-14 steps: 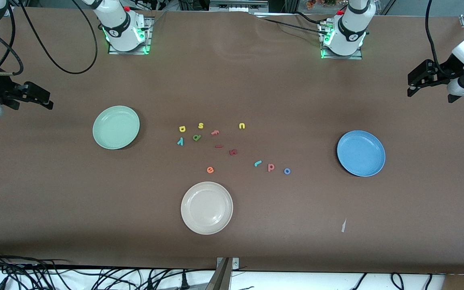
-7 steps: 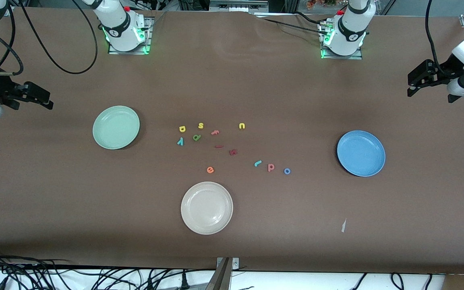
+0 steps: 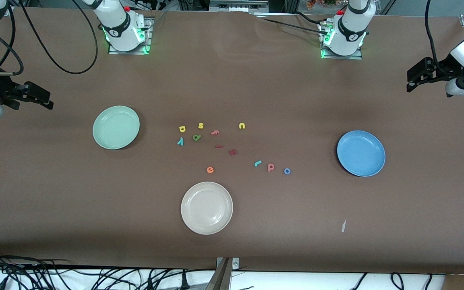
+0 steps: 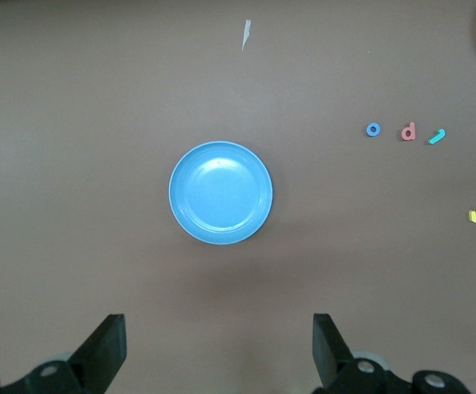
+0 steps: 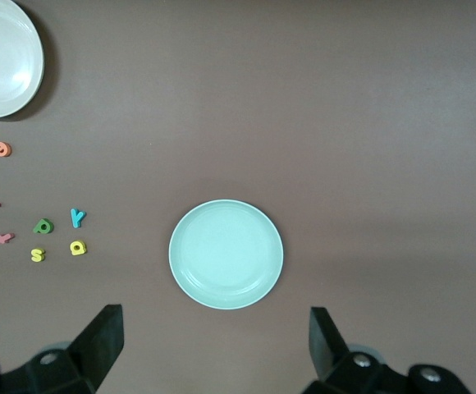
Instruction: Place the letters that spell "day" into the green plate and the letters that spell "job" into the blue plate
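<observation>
We are logging both arms as waiting, high at the side edges of the front view. The left pincer (image 3: 414, 80) is hanging over the left arm's end of the tabletop (image 3: 232, 80), jaws wide and holding nothing. The right pincer (image 3: 45, 98) is hanging over the right arm's end, also wide and empty. We are judging nothing sorted yet. The green plate (image 3: 116, 127) is sitting bare at mid-height of the frame toward the right arm's end. The blue plate (image 3: 361, 153) is sitting bare toward the left arm's end. Each plate is lying under its own arm's wrist camera, probably so each arm is serving one plate. Both are looking like smooth, shallow-rimmed round dishes. The letters are lying flat in the frame's centre and looking like tiny matte foam cutouts. The yellow "d" (image 3: 182, 129), dark green "a" (image 3: 196, 137) and teal "y" (image 3: 180, 141) are clustering on the green plate's side. The hooked teal "j" (image 3: 257, 163), salmon "b" (image 3: 271, 167) and blue ring "o" (image 3: 287, 171) are lining up nearer the blue plate. Distractors are mixing in: yellow "s" (image 3: 200, 125), yellow "u" (image 3: 242, 126), pink "f" (image 3: 215, 132) and orange "e" (image 3: 210, 170). The cream plate (image 3: 206, 208) is sitting at lower centre.
</observation>
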Action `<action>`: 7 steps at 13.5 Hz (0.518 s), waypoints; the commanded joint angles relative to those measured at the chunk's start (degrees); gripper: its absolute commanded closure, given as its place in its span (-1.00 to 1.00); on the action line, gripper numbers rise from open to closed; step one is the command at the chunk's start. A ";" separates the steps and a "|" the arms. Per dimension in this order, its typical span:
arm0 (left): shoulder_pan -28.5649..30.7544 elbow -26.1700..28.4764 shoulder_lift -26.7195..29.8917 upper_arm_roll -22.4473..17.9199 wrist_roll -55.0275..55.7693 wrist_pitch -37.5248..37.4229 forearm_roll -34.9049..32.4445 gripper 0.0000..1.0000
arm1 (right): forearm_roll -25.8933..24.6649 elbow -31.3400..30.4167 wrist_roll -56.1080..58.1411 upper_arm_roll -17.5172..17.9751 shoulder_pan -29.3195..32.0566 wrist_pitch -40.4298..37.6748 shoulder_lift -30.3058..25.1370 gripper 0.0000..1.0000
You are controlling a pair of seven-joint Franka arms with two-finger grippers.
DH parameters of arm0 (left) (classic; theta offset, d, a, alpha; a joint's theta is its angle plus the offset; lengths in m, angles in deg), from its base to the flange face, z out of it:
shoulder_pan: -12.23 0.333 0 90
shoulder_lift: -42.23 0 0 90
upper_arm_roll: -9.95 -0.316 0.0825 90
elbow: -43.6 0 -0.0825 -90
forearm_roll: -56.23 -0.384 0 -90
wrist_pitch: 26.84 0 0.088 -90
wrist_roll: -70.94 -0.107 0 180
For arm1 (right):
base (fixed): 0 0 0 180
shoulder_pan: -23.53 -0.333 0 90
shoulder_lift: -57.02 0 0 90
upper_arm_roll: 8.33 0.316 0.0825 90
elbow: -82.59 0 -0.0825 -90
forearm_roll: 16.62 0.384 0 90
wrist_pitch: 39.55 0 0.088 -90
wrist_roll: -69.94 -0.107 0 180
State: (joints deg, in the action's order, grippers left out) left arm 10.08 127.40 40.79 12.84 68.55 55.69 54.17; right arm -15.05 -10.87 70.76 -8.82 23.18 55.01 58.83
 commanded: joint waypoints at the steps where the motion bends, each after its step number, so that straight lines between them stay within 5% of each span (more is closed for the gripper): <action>1: -0.05 -1.53 -0.67 0.01 2.74 -2.54 0.74 -1.00 | -0.34 -0.32 0.76 0.23 -0.08 -0.26 -0.49 -1.00; 7: 1.18 -1.45 -0.93 -0.34 4.24 -2.81 3.82 -1.00 | 0.01 -0.32 0.84 0.23 0.00 -0.26 -0.49 -1.00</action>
State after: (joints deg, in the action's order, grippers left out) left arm 10.85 127.39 40.63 12.40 72.10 54.05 56.61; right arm -15.04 -10.87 70.77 -8.75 23.11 55.01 58.83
